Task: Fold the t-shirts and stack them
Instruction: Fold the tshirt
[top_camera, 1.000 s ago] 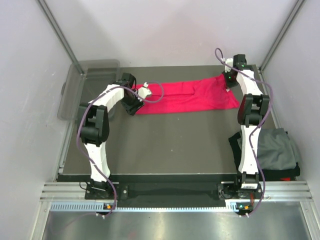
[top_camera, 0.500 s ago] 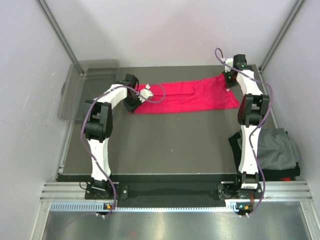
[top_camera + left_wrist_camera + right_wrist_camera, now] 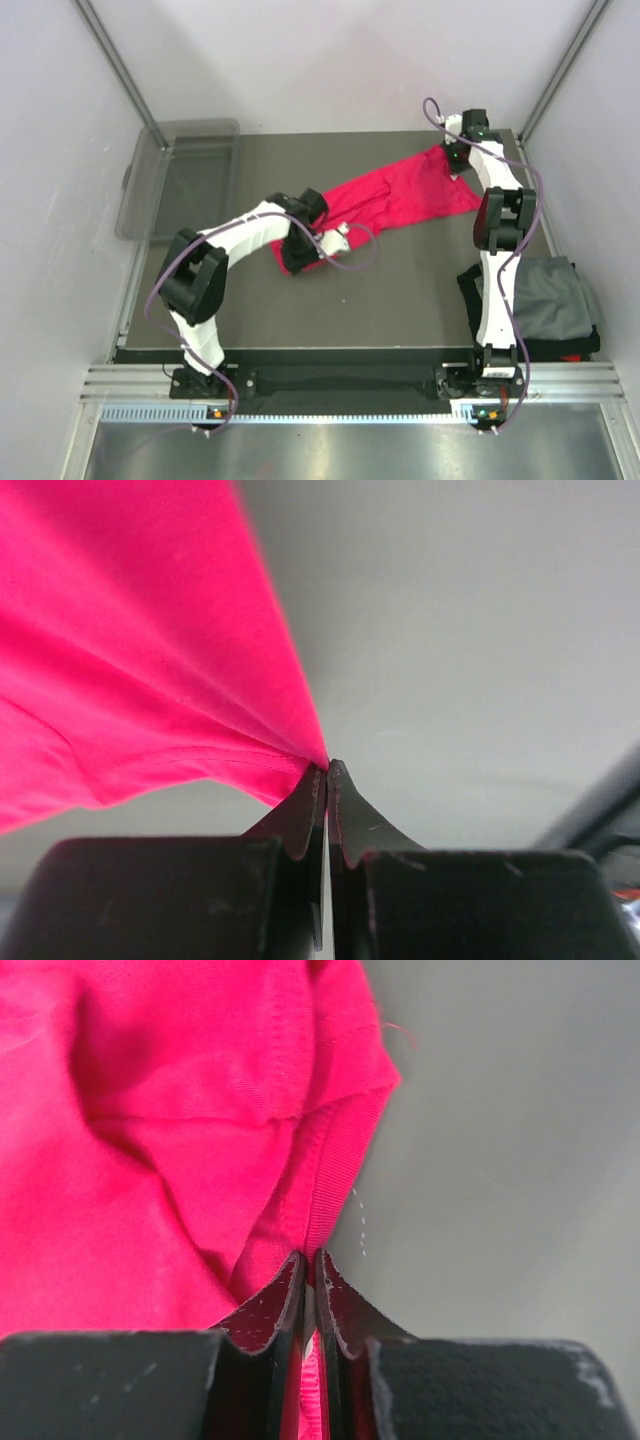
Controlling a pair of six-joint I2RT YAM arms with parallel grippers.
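Red t-shirt (image 3: 400, 195) lies stretched diagonally on the worktop (image 3: 380, 300), from frame centre to upper right, not yet folded. Left pincer (image 3: 326, 770) is clamped on its lower-left end; right pincer (image 3: 308, 1257) is clamped on the hem at the upper-right end. Folded dark grey t-shirts (image 3: 550, 300) (the stack) sit at lower right. Folding and stacking the red one remain.

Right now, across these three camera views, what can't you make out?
- Top view: the left gripper and its cable cover the red t-shirt's near end.
- Top view: the right arm hides the folded stack's left edge; its shirt count is unclear.
- Left wrist: most of the shirt is cut off by the frame's edges.
- Right wrist: the right gripper hides how much cloth it pinches.
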